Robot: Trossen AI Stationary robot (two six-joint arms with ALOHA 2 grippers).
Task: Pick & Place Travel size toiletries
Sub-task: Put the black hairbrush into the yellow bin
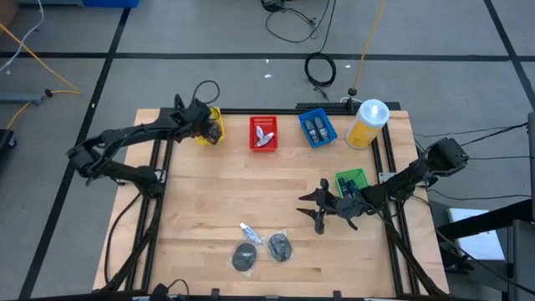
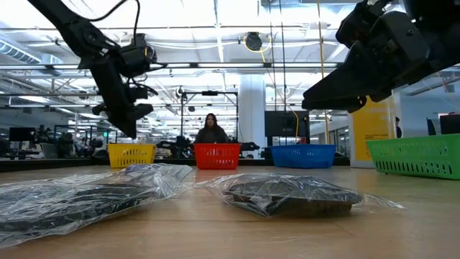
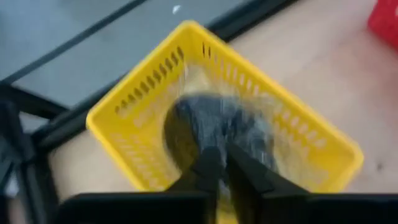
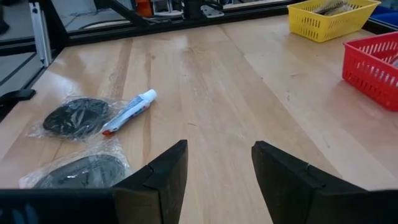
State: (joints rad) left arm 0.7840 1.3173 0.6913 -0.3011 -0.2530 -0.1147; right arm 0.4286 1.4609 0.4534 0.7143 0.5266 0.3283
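My left gripper (image 3: 221, 163) is shut and hangs just above the yellow basket (image 1: 211, 131) at the table's far left. A dark puck in a clear bag (image 3: 217, 121) lies in that basket, below the fingertips. My right gripper (image 4: 217, 158) stands open over the bare table, right of the middle (image 1: 313, 209), with nothing between its fingers. Near the front edge lie a white tube with a white cap (image 4: 129, 112) and two bagged dark pucks (image 1: 245, 257) (image 1: 280, 247), flat on the wood.
A red basket (image 1: 264, 134) and a blue basket (image 1: 318, 128) with small items stand along the far edge, beside a big yellow bottle (image 1: 368, 124). A green basket (image 1: 351, 178) sits by the right arm. A person (image 2: 210, 129) shows beyond the table.
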